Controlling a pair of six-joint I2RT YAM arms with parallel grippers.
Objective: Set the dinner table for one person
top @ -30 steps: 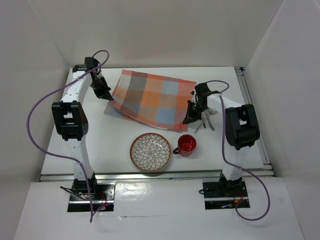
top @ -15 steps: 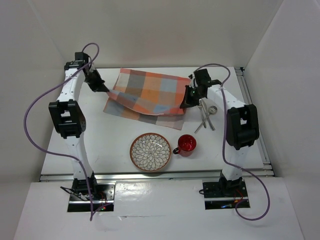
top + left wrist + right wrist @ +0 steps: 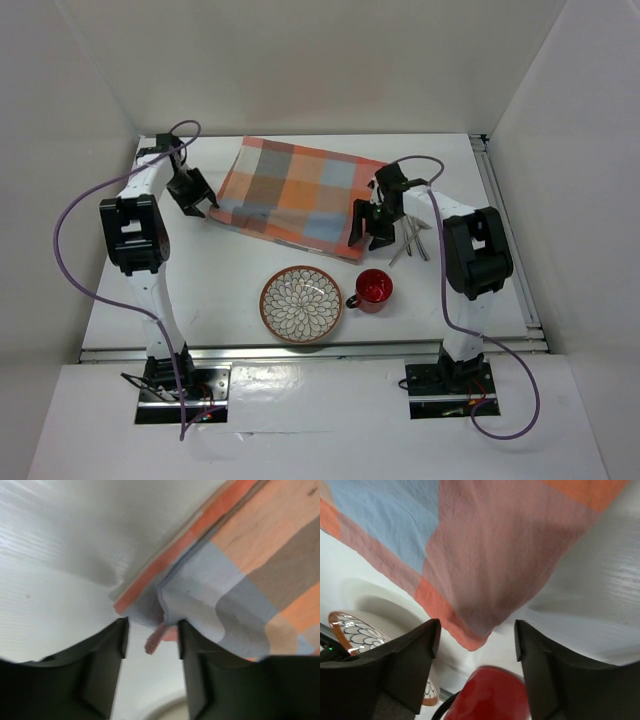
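Observation:
The orange-and-blue checked placemat lies spread on the far middle of the white dinner table. My left gripper is at the placemat's near left corner. In the left wrist view its jaws stand open, with that cloth corner loose between them. My right gripper is at the near right corner and is open too. In the right wrist view the cloth corner hangs free between its fingers.
A patterned plate sits near the front middle, with a red mug just to its right. The mug stands just in front of the right jaws. Metal cutlery lies by the right arm. White walls enclose the table.
Both grippers were shut on the placemat's near corners with the cloth lifted; both have opened and the cloth has dropped. Both have shifted slightly toward the near side.

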